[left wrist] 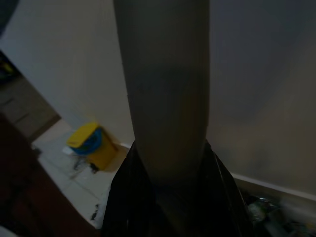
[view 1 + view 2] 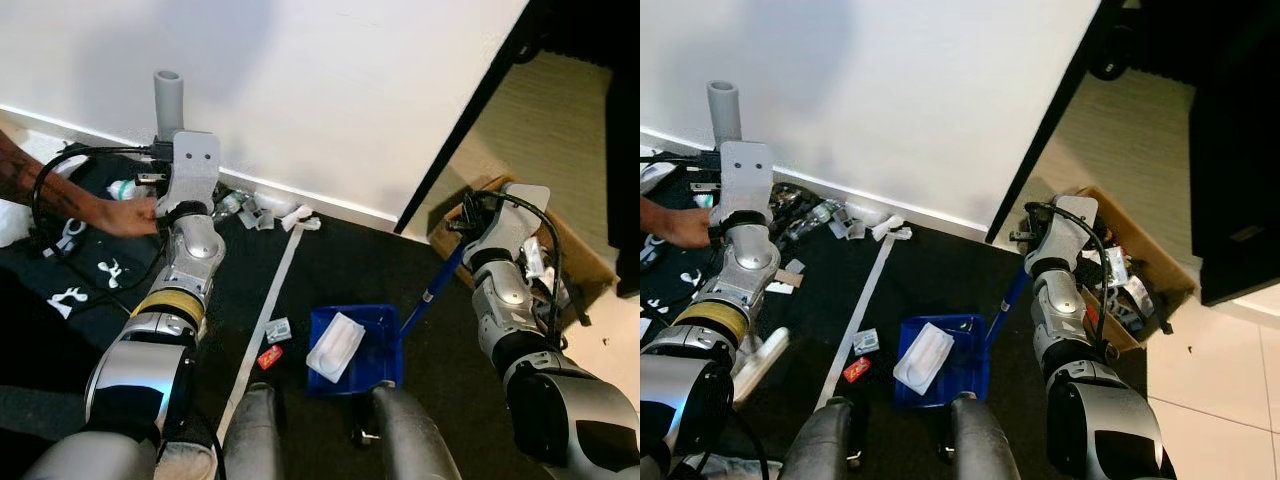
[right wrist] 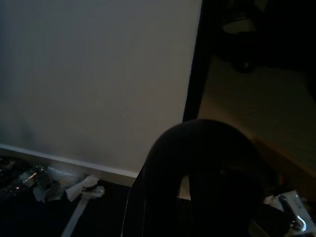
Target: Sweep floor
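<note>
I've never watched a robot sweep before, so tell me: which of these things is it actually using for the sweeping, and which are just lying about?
For the sweeping:
grey broom handle in the left gripper
blue dustpan, its handle at the right gripper
scraps by the wall
small wrappers

Also in view:
cardboard box
yellow bin
black cables
person's hand

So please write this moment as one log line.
left claw: shut on broom handle | right claw: holds dustpan handle | dustpan: on floor
</note>
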Motion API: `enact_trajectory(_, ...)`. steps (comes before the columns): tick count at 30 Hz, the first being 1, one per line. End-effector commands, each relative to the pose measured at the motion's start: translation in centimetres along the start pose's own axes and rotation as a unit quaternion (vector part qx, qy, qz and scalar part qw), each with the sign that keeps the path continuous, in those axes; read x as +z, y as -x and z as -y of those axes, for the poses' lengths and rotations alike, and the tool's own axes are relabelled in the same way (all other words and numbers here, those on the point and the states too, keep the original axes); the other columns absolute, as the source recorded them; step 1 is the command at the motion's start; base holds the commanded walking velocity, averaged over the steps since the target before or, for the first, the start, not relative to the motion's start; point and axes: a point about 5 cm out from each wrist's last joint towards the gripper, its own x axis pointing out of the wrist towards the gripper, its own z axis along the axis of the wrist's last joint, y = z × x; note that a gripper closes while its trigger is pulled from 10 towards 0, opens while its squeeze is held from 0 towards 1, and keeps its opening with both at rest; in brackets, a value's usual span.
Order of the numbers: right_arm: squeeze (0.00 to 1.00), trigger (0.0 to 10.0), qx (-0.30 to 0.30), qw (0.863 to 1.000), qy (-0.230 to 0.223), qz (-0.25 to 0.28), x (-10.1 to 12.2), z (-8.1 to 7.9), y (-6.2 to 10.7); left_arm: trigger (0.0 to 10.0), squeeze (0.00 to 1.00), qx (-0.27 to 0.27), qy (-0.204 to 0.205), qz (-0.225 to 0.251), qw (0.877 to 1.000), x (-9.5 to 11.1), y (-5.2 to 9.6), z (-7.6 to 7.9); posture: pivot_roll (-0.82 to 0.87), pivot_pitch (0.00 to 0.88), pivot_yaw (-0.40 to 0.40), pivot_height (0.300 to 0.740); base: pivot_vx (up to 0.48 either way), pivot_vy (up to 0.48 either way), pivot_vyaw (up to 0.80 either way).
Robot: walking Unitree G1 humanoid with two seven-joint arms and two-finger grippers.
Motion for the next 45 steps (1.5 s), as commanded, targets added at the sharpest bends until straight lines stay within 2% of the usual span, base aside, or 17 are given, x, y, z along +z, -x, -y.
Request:
enact_trajectory(1, 0.00, 10.0, -0.007, 1.000, 0.002, -0.009, -0.3, 0.7, 0.2, 10.0, 0.00, 0.034, -0.048, 0.012, 0.998, -0.6, -0.9, -2.1, 0.00, 0.222, -0.093, 0.740, 0.000, 0.000, 0.00)
enact_trajectory(7, 0.00, 10.0, -0.005, 1.000, 0.002, -0.010, -0.3, 0.6, 0.2, 10.0, 0.00, 0.035, -0.026, 0.016, 0.999, -0.6, -0.9, -2.4, 0.00, 0.224, -0.096, 0.740, 0.000, 0.000, 0.00)
enact_trajectory(10, 0.00, 10.0, -0.004, 1.000, 0.002, -0.009, -0.2, 0.5, 0.1, 10.0, 0.00, 0.005, 0.032, -0.002, 0.999, -0.5, -0.4, -1.3, 0.00, 0.225, -0.095, 0.740, 0.000, 0.000, 0.00)
enact_trajectory(11, 0.00, 10.0, -0.004, 1.000, 0.002, -0.009, -0.2, 0.5, 0.1, 10.0, 0.00, 0.005, 0.032, -0.002, 0.999, -0.5, -0.4, -1.3, 0.00, 0.225, -0.095, 0.740, 0.000, 0.000, 0.00)
enact_trajectory(14, 0.00, 10.0, -0.004, 1.000, 0.001, -0.009, -0.2, 0.5, 0.1, 10.0, 0.00, -0.026, 0.100, -0.028, 0.994, -0.3, 0.2, 0.0, 0.01, 0.226, -0.089, 0.740, 0.000, 0.000, 0.00)
enact_trajectory(15, 0.00, 10.0, -0.004, 1.000, 0.001, -0.009, -0.2, 0.5, 0.1, 10.0, 0.00, -0.026, 0.100, -0.028, 0.994, -0.3, 0.2, 0.0, 0.01, 0.226, -0.089, 0.740, 0.000, 0.000, 0.00)
enact_trajectory(17, 0.00, 10.0, -0.004, 1.000, -0.001, -0.009, -0.3, 0.4, 0.2, 10.0, 0.00, -0.049, 0.131, -0.034, 0.990, -0.1, 0.6, 0.9, 0.01, 0.225, -0.088, 0.740, 0.000, 0.000, 0.00)
enact_trajectory(22, 0.00, 10.0, -0.003, 1.000, -0.003, -0.010, -0.4, 0.3, 0.2, 10.0, 0.00, -0.076, 0.139, -0.024, 0.987, 0.2, 1.4, 2.0, 0.01, 0.223, -0.080, 0.740, 0.000, 0.000, 0.00)
enact_trajectory(27, 0.00, 10.0, -0.004, 1.000, -0.008, -0.008, -0.4, 0.2, 0.3, 10.0, 0.00, -0.082, 0.142, -0.026, 0.986, 0.0, 1.9, 2.4, 0.01, 0.218, -0.073, 0.740, 0.000, 0.000, 0.00)
enact_trajectory(34, 0.00, 10.0, -0.018, 0.999, -0.038, -0.002, -0.4, 0.3, 0.3, 10.0, 0.00, -0.096, 0.157, -0.033, 0.982, -0.6, 3.0, 2.8, 0.02, 0.216, -0.065, 0.740, 0.000, 0.000, 0.00)
enact_trajectory(45, 0.00, 10.0, -0.012, 0.997, -0.069, 0.022, 0.4, 0.1, -0.1, 10.0, 0.00, -0.096, 0.172, -0.047, 0.979, -1.1, 3.9, 3.1, 0.03, 0.212, -0.058, 0.740, 0.000, 0.000, 0.00)
